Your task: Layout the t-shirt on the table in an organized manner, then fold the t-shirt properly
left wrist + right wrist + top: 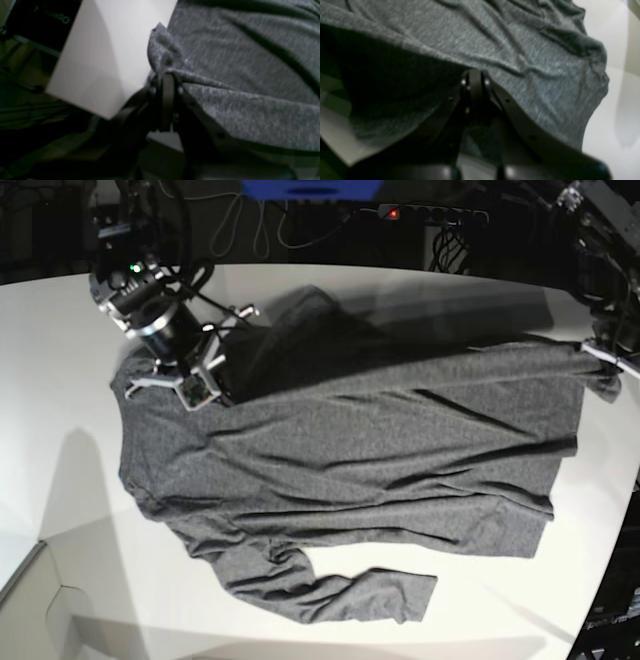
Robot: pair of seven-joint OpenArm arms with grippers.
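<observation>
Both pincers clamped on the t-shirt point(350, 450), left pincer point(168, 75) and right pincer point(475, 72) each pinching an edge: draw apart evenly, keeping cloth taut between them, then lower flat onto the tabletop point(60, 480).

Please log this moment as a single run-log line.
left end effector: shut on t-shirt | right end effector: shut on t-shirt | t-shirt: stretched over table

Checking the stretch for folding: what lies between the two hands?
Only the t-shirt, stretched from the right hand to the left hand, seen in the base view.
</observation>
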